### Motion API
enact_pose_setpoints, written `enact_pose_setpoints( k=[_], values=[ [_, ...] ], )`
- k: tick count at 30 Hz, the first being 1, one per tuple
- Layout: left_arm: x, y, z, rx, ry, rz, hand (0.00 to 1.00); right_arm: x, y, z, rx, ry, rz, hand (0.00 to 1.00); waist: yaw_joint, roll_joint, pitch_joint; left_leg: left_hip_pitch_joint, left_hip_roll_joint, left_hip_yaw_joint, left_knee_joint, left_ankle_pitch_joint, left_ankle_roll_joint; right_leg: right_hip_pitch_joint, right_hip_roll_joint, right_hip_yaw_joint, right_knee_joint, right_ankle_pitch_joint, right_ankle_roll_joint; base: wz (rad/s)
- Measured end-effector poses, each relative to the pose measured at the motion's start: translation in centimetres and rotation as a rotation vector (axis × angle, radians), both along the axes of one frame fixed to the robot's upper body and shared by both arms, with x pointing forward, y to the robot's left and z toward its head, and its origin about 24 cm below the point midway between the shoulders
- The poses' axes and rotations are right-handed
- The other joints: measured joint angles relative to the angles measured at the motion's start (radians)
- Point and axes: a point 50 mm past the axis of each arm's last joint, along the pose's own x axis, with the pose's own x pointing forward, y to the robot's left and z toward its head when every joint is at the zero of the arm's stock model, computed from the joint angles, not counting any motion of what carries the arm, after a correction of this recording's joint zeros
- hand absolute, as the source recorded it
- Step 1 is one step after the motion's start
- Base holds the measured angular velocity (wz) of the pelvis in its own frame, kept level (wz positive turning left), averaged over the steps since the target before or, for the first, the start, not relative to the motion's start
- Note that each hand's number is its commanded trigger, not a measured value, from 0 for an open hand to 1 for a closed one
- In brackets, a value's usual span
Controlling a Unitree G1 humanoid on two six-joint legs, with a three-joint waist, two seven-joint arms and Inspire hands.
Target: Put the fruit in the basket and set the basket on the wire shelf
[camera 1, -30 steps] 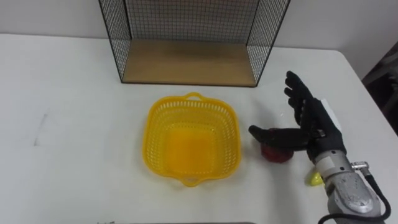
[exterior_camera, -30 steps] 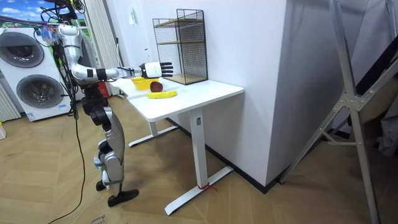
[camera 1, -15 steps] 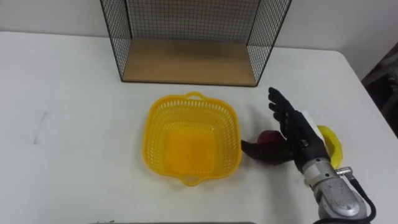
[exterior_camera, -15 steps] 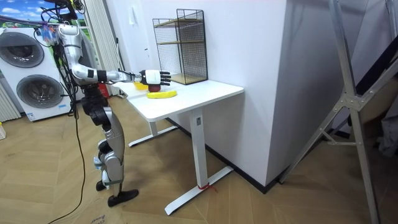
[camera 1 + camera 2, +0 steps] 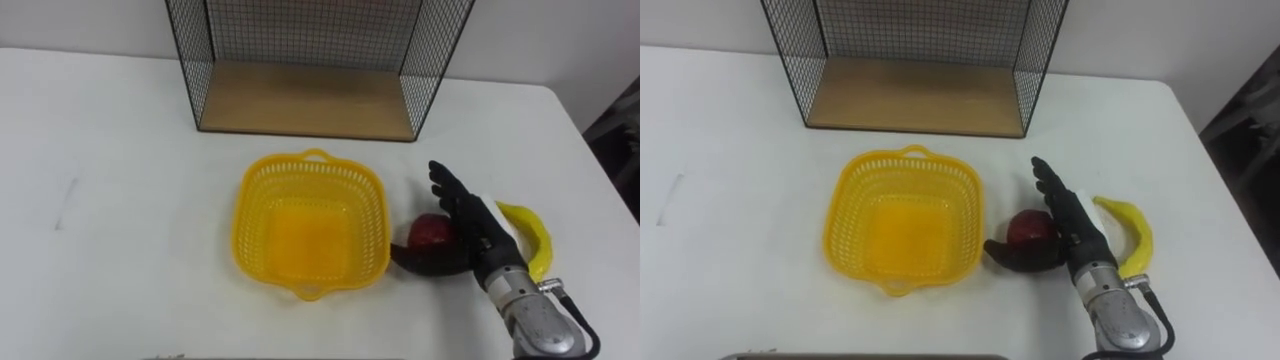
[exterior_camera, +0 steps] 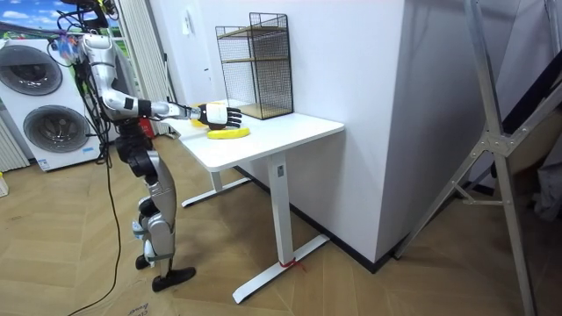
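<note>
Left eye view: a dark red round apple lies on the white table just right of the yellow plastic lattice basket, not in it. The robot's right hand cups the apple loosely, straight fingers spread along the side away from the basket and the thumb lying along the apple's near side, not clamped. A curved yellow banana lies right of the basket, beyond the hand. The basket is squarish with small loop handles, its solid bottom bare. Behind the basket stands the black wire shelf with a wooden board floor, nothing on it.
</note>
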Motion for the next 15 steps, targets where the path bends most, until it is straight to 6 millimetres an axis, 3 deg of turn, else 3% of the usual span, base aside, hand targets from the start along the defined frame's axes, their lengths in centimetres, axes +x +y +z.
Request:
enact_pose_setpoints(
  k=[15],
  values=[
    [-0.61,0.37,0.06,-0.022,0.023,0.019,0.0,-0.32,-0.03,-0.37,-0.186,0.0,0.059,0.0,-0.001,-0.006,0.0003,-0.002,-0.002,-0.001,0.007,0.0,0.0,0.002,-0.002,-0.001,0.002,0.0,0.0,0.01]
  ],
)
